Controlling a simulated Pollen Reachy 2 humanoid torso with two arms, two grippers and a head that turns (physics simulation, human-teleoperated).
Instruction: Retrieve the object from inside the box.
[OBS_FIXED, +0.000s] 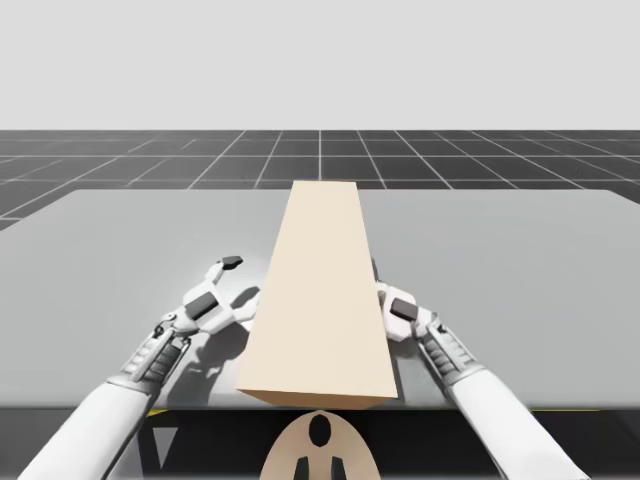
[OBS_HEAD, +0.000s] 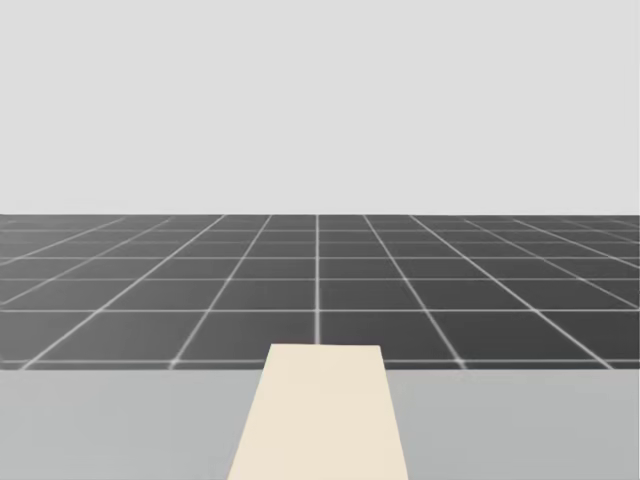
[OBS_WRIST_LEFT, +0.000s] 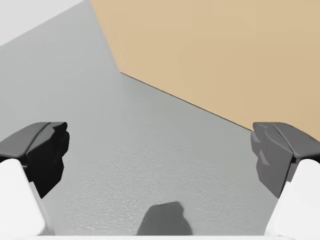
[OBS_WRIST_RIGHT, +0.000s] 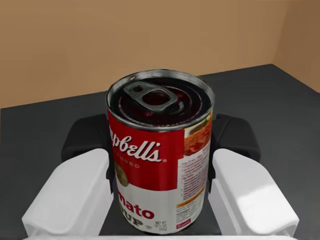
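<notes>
Red and white can (OBS_WRIST_RIGHT: 159, 155) stands upright inside the beige box (OBS_WRIST_RIGHT: 75, 45), on its dark floor, with the box's walls behind it and to one side. My right gripper (OBS_WRIST_RIGHT: 160, 137) is clenched on it: the dark pads (OBS_WRIST_RIGHT: 85, 135) press the can from two sides.

I judge that the grasp step is done and the taking out is the step in hand. The next move calls for drawing the right arm back out of the box while the can is kept upright and away from the walls (a bump there could turn it in the grip).

The right wrist view gives the can and the grip on it. The high view gives something different: the long box (OBS_FIXED: 320, 290) lies in the middle of the grey table (OBS_FIXED: 520, 260), its top covers what is inside, and my right gripper (OBS_FIXED: 398, 305) is at its right side.

My left gripper (OBS_FIXED: 228, 290) rests just beside the left side of the box. The left wrist view adds that its fingers (OBS_WRIST_LEFT: 40, 150) are spread wide with nothing but table between them, and the box wall (OBS_WRIST_LEFT: 215, 50) is ahead. The head view looks over the far end of the box (OBS_HEAD: 320, 420) to the floor grid.
</notes>
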